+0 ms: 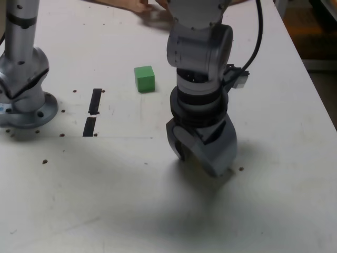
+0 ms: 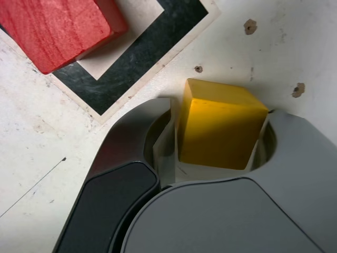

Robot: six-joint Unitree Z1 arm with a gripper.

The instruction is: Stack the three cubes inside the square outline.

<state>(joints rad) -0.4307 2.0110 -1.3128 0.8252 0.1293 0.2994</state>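
Observation:
In the wrist view a yellow cube [image 2: 221,126] sits on the table between my jaws, which press on its two sides; my gripper [image 2: 218,132] is shut on it. It lies just outside a corner of the black square outline [image 2: 142,52]. A red cube [image 2: 52,26] rests inside that outline, with one edge over the tape. In the exterior view the gripper [image 1: 202,158] points down at the table and hides both of these cubes and the outline. The green cube [image 1: 144,79] stands apart, further back towards the exterior view's left.
Two short black tape strips [image 1: 92,113] lie at the exterior view's left. A second arm's metal base [image 1: 23,100] stands at the far left edge. A person's hand [image 1: 141,5] rests at the table's back edge. The table's side edge [image 1: 310,79] runs along the right.

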